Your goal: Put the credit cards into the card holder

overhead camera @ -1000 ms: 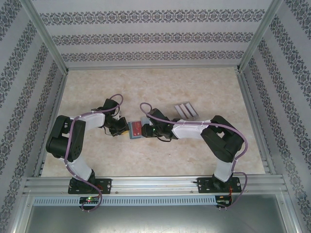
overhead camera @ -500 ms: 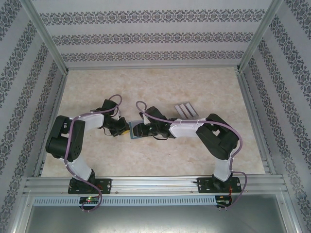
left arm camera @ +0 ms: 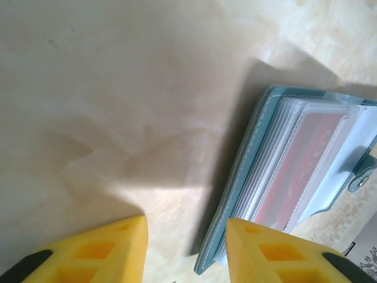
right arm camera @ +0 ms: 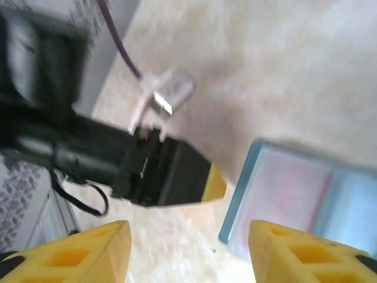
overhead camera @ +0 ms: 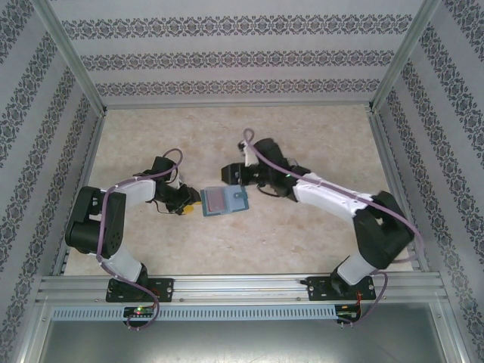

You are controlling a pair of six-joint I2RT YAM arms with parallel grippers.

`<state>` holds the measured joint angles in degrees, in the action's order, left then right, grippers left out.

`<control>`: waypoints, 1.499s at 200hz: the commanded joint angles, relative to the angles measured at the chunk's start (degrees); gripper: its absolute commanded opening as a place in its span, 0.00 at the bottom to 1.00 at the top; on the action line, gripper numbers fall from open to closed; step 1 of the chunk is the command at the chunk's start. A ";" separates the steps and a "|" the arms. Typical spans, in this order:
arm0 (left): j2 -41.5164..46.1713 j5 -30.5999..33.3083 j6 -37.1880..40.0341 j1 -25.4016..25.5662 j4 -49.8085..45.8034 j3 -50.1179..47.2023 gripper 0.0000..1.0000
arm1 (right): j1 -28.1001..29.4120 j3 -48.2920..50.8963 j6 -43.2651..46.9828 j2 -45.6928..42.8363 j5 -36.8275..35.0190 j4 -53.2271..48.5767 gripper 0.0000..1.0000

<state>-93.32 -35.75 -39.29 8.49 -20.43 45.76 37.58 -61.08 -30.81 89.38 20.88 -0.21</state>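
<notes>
The teal card holder (overhead camera: 224,201) lies flat on the marble table between the two arms. A red credit card (overhead camera: 218,200) shows through its clear top sleeve. My left gripper (overhead camera: 185,203) sits low just left of the holder. In the left wrist view the gripper (left arm camera: 185,247) is open, and the card holder (left arm camera: 259,177) has its near corner beside the right finger, ungripped. The red card (left arm camera: 300,165) sits inside the sleeves. My right gripper (overhead camera: 231,175) hovers just beyond the holder. In its own view the right gripper (right arm camera: 188,253) is open and empty over the card holder (right arm camera: 294,200).
Patterned walls (overhead camera: 45,151) and aluminium frame posts close in the table on three sides. A metal rail (overhead camera: 242,286) runs along the near edge. Bare marble (overhead camera: 227,128) stretches behind the holder. The left arm's black wrist (right arm camera: 118,159) lies close in front of the right gripper.
Both grippers have opened and let go of the card holder, which now lies flat with the red card in it. The right arm swung up and away; the left gripper backed off slightly.
</notes>
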 commanded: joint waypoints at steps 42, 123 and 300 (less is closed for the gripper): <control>3.83 4.43 1.50 1.96 -3.32 0.51 0.60 | -7.98 -11.87 21.80 0.15 -28.88 -34.93 0.62; -1.85 9.38 2.20 7.87 -6.95 6.66 0.74 | -9.02 -16.91 32.35 9.91 -37.96 -44.97 0.67; -5.96 12.95 3.50 10.22 -8.05 7.44 0.72 | -8.36 -15.84 34.15 8.91 -41.48 -43.53 0.53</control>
<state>-96.84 -23.81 -37.50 17.67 -28.14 54.37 29.02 -77.49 3.29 101.45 -26.00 -43.09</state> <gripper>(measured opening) 0.721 0.495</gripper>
